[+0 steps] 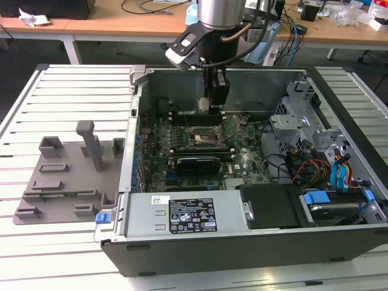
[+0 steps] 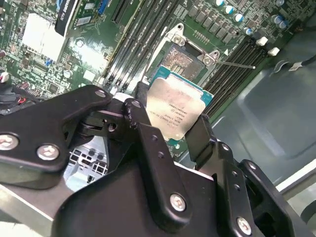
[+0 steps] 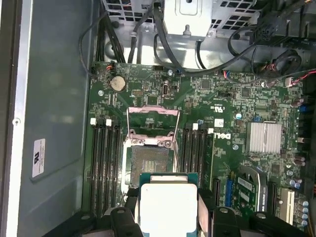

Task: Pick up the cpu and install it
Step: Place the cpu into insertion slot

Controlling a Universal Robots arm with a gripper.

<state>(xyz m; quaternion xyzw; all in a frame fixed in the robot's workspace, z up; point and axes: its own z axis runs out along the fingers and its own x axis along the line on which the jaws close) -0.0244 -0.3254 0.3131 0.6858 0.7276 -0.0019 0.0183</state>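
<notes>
Cpu (image 2: 177, 111) first: it sits clamped by two opposite edges between the black fingers (image 2: 197, 136) of the gripper (image 2: 170, 121), silver top facing up toward the arm and its thin green rim showing around the metal. So the pincer is closed on the chip. From the exterior view the gripper (image 1: 213, 97) hangs inside the open computer case (image 1: 212, 242), low over the motherboard (image 3: 237, 98), with the chip held in the air and touching nothing else that I can see. Just beyond it is the socket (image 3: 148, 165), open and bare. Its metal load frame (image 3: 152, 121) is swung back flat on the far side, and a thin retaining lever (image 2: 237, 64) stands out to one side. Rows of memory slots (image 3: 103, 168) flank the socket on both sides. Further out, on the slatted table (image 1: 24, 109) toward the exterior view's left, lies the grey fixture tray (image 1: 60, 182), well apart from the arm. By my reckoning the picking up is done and the work now stands at bringing the chip over its seat. In the first wrist view the chip looks near the socket but not squarely over it. Seating it, I would judge, calls for the chip to be level, centred in the socket's frame and turned the right way round. It would then need a straight, gentle lowering with no sideways drag, since the contacts underneath look delicate. The swung-back frame and the lever also have to be kept out of the fingers' way.
</notes>
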